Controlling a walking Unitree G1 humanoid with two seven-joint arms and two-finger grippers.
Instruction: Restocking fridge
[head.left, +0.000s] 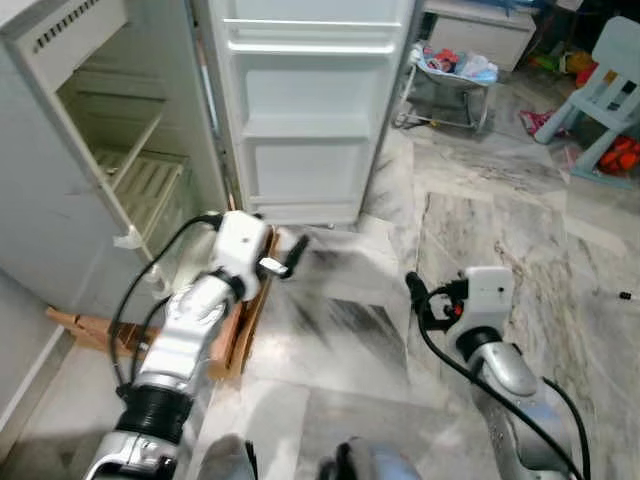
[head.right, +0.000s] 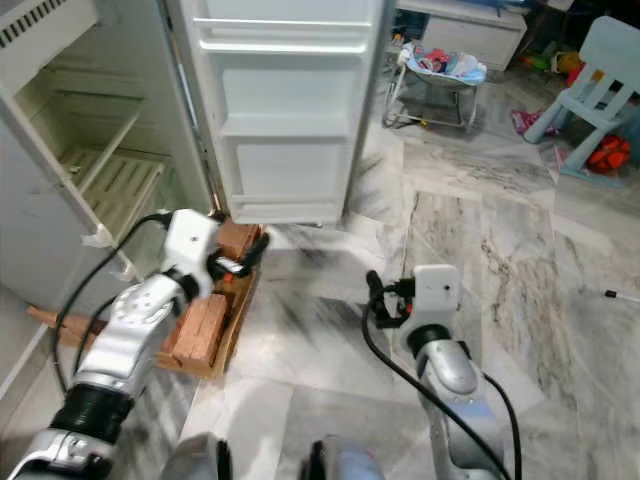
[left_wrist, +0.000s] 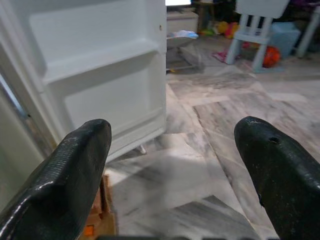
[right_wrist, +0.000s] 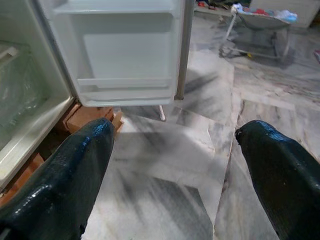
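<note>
1. Left gripper (left_wrist: 170, 165) had its two black fingers spread wide with nothing between them; ahead of the jaws stood the open white plastic fridge door (left_wrist: 100, 75) with bare moulded shelves
2. Right gripper (right_wrist: 172, 170) was equally wide open and empty; beyond its jaws lay grey marble floor (right_wrist: 165, 150), with the foot of that door further out
3. Under the fridge was a base of orange-brown bricks and wood on the floor, below and just beside the left gripper, well apart from the right one
4. Judged step: carry both empty grippers along past the open fridge. To do it well, keep the arms clear of the fridge and its door, and leave the bricks under the fridge alone
5. Head views showed the white fridge cabinet (head.left: 90, 140) with slatted inner shelves (head.left: 145, 190) off the left jaws' outer side, and a pale blue plastic child chair (head.left: 605, 95) far beyond
6. Right wrist view added a clear crisper drawer (right_wrist: 20, 90) inside the cabinet; left wrist view caught just a corner of the brick-and-wood base by its finger
</note>
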